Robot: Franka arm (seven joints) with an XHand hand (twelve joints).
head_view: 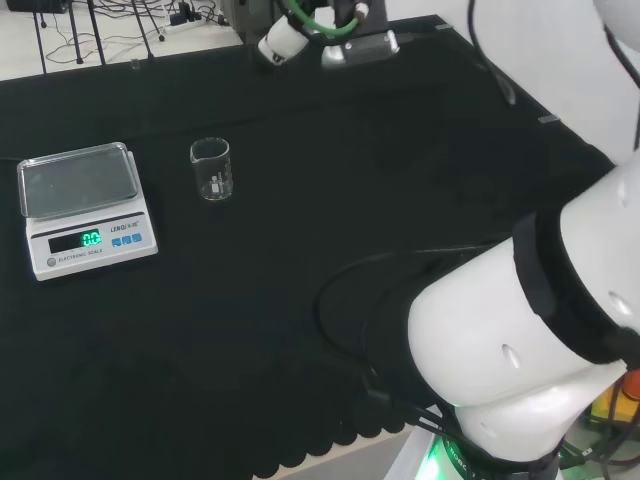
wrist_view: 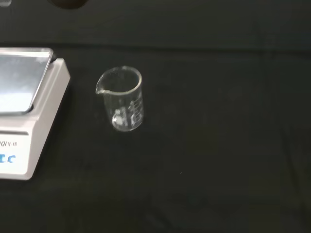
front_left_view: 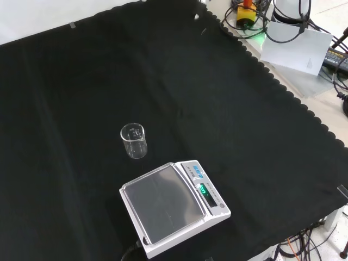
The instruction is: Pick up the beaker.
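The beaker (head_view: 211,168) is standing upright on the black cloth of the counter (head_view: 330,180), clear glass and hard to make out against the dark surface; whether it is holding anything cannot be told. In the head view it is sitting just to the right of the scale (head_view: 85,207), apart from it. In the front view the beaker (front_left_view: 134,141) is sitting above the scale (front_left_view: 173,206), with a strip of bare cloth between them. The wrist view is showing the beaker (wrist_view: 122,99) close up, with its pouring lip turned toward the scale (wrist_view: 26,109), which is being cut off at the frame edge. The state of the hand cannot be told, and nothing is touching the beaker. The arm's white links (head_view: 530,320) are covering the right part of the head view and hiding the cloth behind them. Open cloth is surrounding the beaker on every side but the scale's, and the counter's scalloped edge (front_left_view: 283,89) is lying well apart from it.
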